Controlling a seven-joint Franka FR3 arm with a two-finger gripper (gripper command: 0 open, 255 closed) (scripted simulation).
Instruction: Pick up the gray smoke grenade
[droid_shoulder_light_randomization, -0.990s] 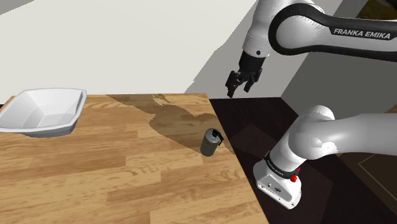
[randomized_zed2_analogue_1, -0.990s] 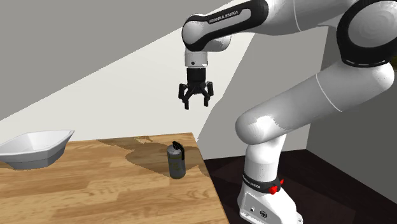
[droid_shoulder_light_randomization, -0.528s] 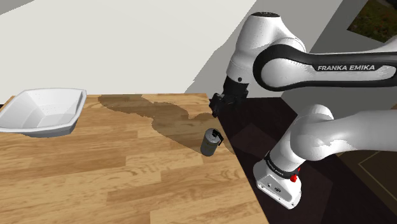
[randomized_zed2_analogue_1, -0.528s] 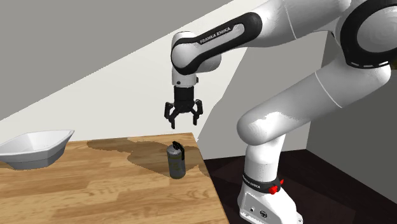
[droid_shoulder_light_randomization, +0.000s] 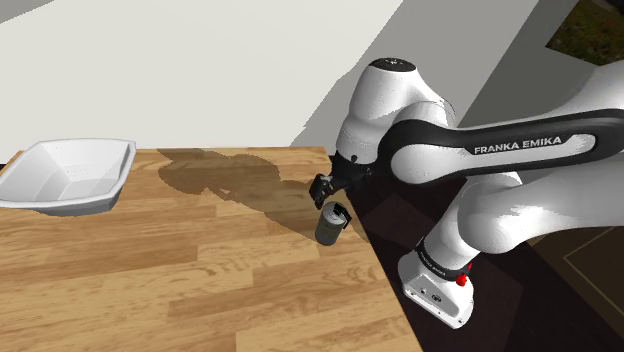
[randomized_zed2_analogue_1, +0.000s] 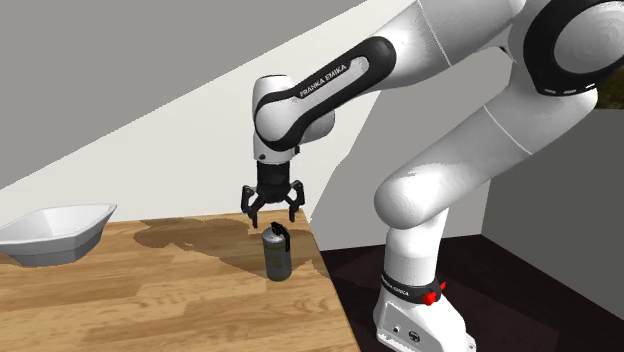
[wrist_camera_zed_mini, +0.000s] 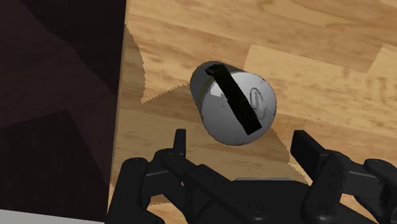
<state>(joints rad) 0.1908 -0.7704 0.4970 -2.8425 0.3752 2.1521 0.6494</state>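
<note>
Grey cylindrical smoke grenade (droid_shoulder_light_randomization: 331, 223) stands upright on wood-grain bench (droid_shoulder_light_randomization: 150, 260).
Black end effector (randomized_zed2_analogue_1: 270, 218) hovers just above it, fingers spread, empty.

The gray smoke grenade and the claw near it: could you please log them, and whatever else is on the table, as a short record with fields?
target: gray smoke grenade, upright, with a black lever on its side
support: wooden table, grenade close to the edge nearest the stand
claw: open, pointing down, just above the grenade's top
contact: none visible; fingers stand apart on either side of the grenade
held: nothing
other item: white bowl, far off toward the shoulder view's left
</note>
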